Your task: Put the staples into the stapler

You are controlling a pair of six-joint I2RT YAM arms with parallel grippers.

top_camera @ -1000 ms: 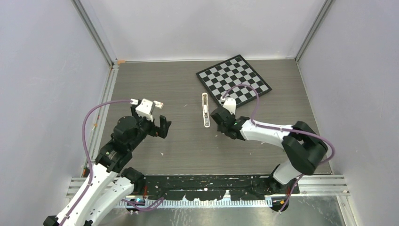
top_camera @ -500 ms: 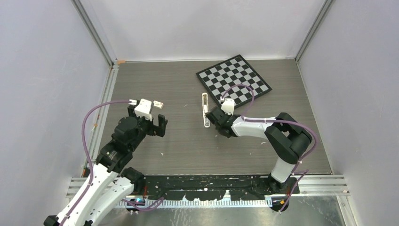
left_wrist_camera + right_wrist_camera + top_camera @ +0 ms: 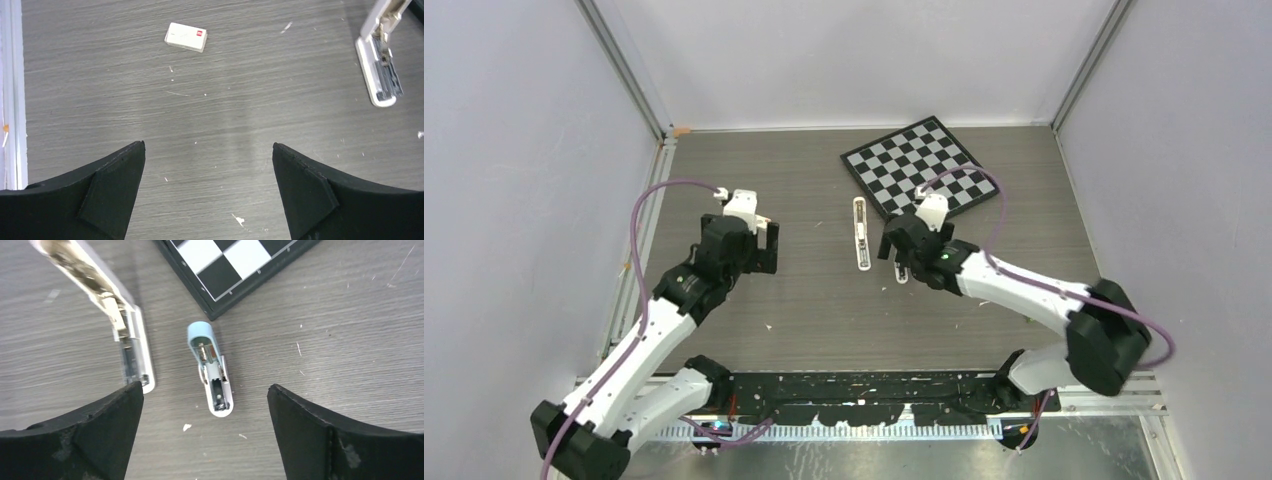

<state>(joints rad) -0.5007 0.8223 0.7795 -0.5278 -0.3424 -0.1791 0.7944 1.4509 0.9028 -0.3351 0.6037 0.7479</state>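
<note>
Left gripper [image 3: 208, 150] and right gripper [image 3: 202, 390] both gape empty. The right hangs over the blue-capped stapler piece [image 3: 212, 371] beside the opened stapler [image 3: 134, 347]; it has just let go of the piece and is rising away.

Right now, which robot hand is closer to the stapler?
Right. The right hand hangs open just above the stapler; the left hand is off to its left, well apart.

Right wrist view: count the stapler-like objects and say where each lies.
2. The long white stapler, hinged open, lies at the left; the short stapler with a pale blue end lies at centre, just below the chessboard corner. None seems hidden.
</note>
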